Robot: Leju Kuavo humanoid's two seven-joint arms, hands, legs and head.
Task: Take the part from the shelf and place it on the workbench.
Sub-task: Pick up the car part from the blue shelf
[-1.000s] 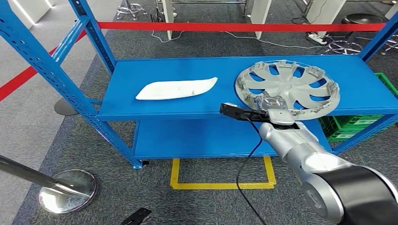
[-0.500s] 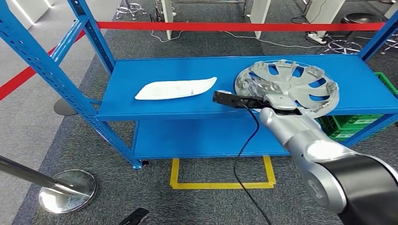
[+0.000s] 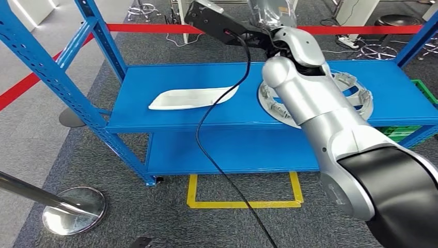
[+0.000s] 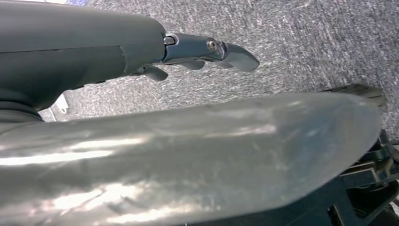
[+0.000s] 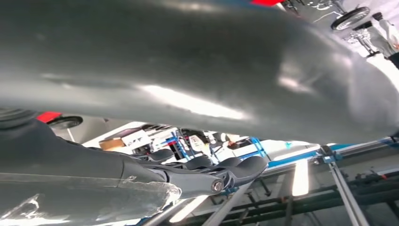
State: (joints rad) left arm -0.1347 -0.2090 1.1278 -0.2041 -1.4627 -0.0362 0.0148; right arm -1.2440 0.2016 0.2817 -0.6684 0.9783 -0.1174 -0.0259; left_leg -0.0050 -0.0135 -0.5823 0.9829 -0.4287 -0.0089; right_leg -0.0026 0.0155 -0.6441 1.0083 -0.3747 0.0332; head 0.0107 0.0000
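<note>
Head view: the right robot hand [image 3: 266,18] is up high, at the top edge of the picture, above the far edge of the shelf [image 3: 170,77] and well clear of everything on it. I can't tell how far it is closed. In the right wrist view its dark fingers [image 5: 207,165] lie long and close together with room lights behind them, and I can make out nothing between them.

The left robot hand [image 4: 202,49] hangs over grey carpet in the left wrist view, its fingers loosely straight and holding nothing.

The hubcap [image 3: 356,90], which I take to be the part, lies flat on the right half of the shelf's top deck. It is below the right robot hand and on the near side of it, and my own forearm crosses over it and hides its middle. Being round, it has no long axis to line up with; what matters is the near rim at the shelf's front edge.

A white panel [image 3: 193,97] lies well to the left of it, long axis running along the shelf.

The right arm is plainly the nearer one. As I judge it, the next move is a drop down and back toward me onto that near rim.
</note>
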